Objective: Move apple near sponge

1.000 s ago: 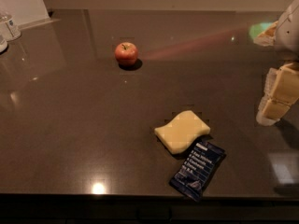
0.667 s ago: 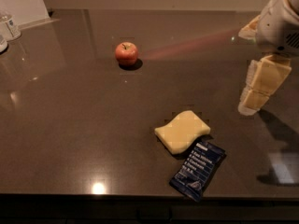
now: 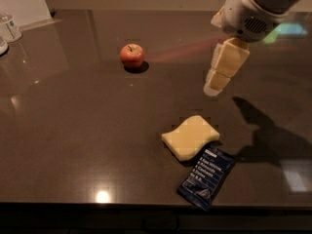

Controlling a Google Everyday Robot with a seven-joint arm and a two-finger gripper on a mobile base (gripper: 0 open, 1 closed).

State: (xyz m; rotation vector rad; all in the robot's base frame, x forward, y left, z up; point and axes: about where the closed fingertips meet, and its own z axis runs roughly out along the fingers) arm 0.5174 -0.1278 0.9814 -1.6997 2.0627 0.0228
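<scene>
Apple (image 3: pixel 132 56) upright on dark counter (image 3: pixel 68 130), far side, left of centre in view. Hand (image 3: pixel 215 86) hangs above counter at upper right, tip down, holding nothing; apart or together: cannot tell. Apple well apart from hand, off toward view's left. Sponge (image 3: pixel 190 137) nearer camera, below hand in view; blue snack wrapper (image 3: pixel 205 177) at its corner.

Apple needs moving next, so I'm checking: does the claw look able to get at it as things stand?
Probably yes. The claw hangs above the table, right of the apple, and nothing stands between them; the sponge and wrapper lie nearer the camera.
</scene>
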